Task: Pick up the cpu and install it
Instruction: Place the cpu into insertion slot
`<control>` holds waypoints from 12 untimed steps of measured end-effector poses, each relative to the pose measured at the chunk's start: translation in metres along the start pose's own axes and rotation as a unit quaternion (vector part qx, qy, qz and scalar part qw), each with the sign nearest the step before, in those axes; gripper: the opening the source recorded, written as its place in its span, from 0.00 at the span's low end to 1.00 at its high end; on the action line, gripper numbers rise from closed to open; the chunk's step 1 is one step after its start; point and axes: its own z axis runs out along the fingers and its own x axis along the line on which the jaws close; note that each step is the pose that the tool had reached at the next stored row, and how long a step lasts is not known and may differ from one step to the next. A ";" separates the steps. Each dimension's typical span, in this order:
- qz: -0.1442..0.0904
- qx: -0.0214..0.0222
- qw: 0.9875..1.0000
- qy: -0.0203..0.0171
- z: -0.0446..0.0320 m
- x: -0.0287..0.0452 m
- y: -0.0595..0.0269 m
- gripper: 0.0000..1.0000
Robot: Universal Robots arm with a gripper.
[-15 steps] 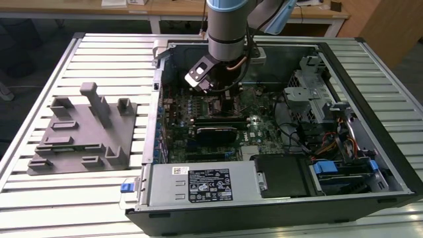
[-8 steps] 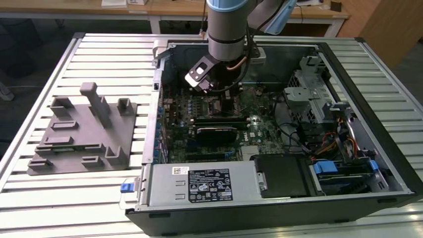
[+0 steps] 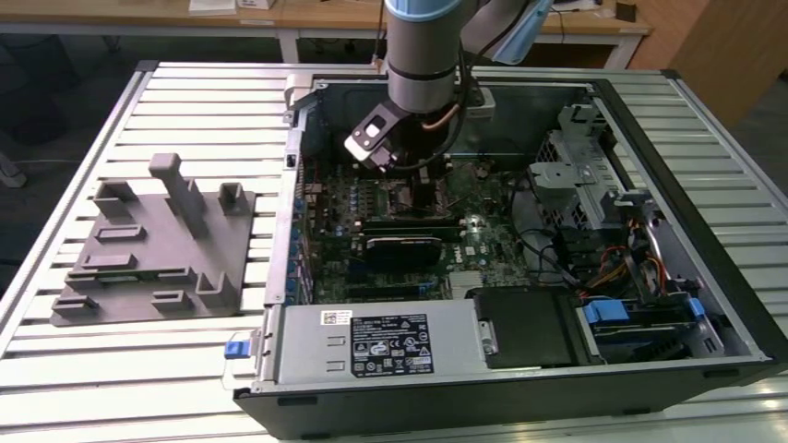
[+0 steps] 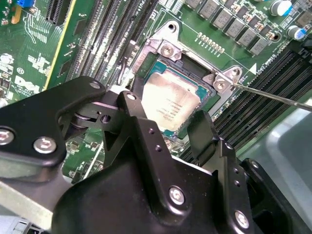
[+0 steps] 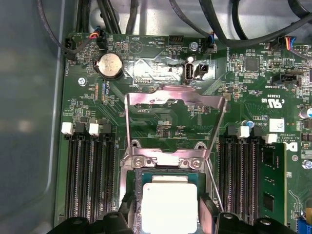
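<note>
Silvery cpu point(image 4: 170, 105) (at socket point(image 4: 165, 48)) between part-open jaws

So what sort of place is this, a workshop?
Probably a robotics lab or test workshop: an opened computer case sits on a slatted metal table, a robot arm reaches into it, and wooden desks stand behind.

The cpu point(image 4: 170, 103) in the socket point(image 4: 166, 48); tray point(image 3: 146, 277) at the exterior view's left of case point(image 3: 493, 399)
</note>
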 end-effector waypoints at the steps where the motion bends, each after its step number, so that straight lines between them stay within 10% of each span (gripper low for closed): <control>1: 0.000 0.000 1.000 0.000 0.0000 0.0005 0.0000 0.63; 12: 0.000 0.000 1.000 -0.001 -0.0005 0.0014 0.0004 0.63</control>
